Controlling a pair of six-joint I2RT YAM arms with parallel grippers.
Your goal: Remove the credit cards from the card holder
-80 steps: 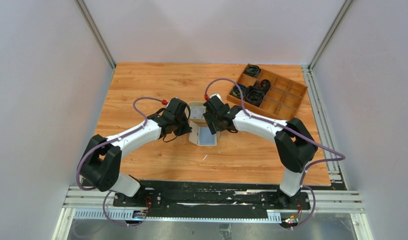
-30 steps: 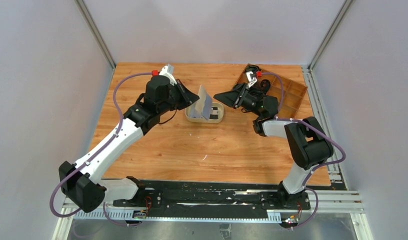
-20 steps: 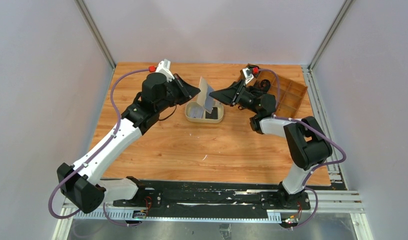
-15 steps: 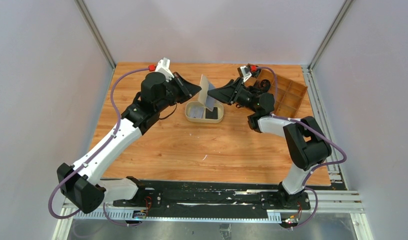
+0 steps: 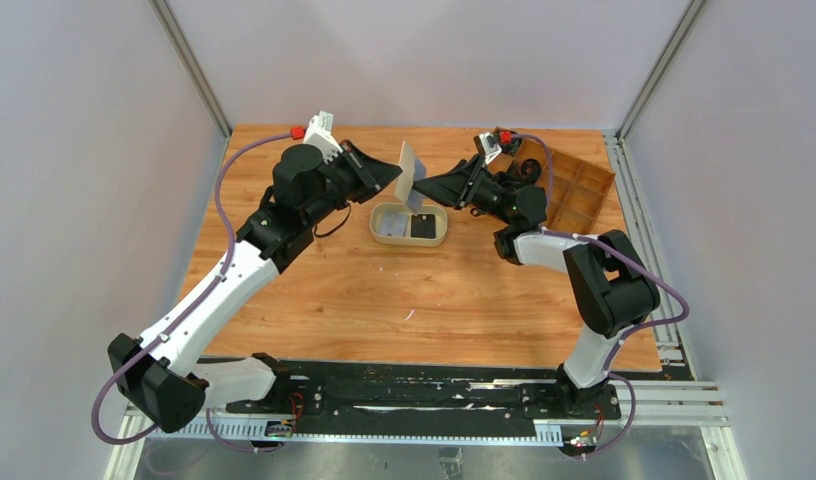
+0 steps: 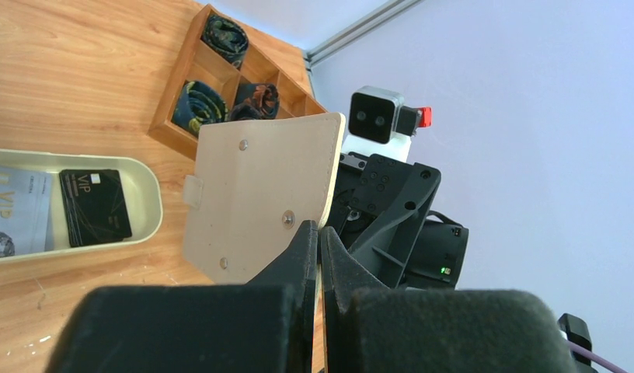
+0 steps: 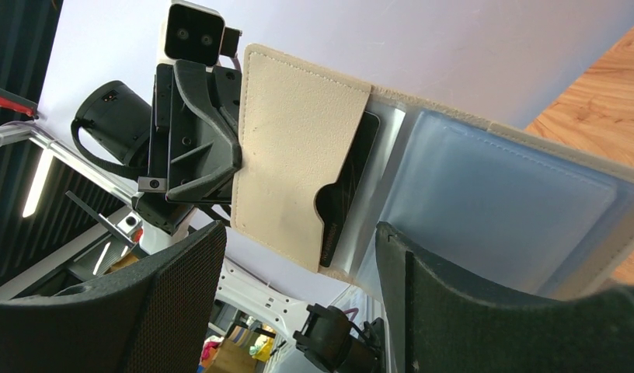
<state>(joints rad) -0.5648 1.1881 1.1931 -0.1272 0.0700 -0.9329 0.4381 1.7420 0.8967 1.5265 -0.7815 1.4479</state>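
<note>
The beige card holder [image 5: 411,173] is held open in the air above the oval dish [image 5: 409,242]. My left gripper [image 5: 396,178] is shut on its edge; the left wrist view shows the jaws [image 6: 319,237] pinching the outer leaf [image 6: 259,190]. My right gripper [image 5: 426,189] is open, just right of the holder and pointing at it. In the right wrist view its open gripper [image 7: 298,233] faces the inner side: a black card [image 7: 346,190] sits in the beige pocket [image 7: 294,171], and a pale blue card [image 7: 492,210] shows behind a clear sleeve.
The dish holds a black VIP card [image 6: 96,206] and a pale card [image 6: 19,217]. A brown wooden compartment tray [image 5: 576,190] with dark coiled items stands at the back right, close behind the right arm.
The left gripper has lifted the card holder off the table and raised it. The right gripper has risen from low over the holder and tilted level until it is close to the holder's inner face.
</note>
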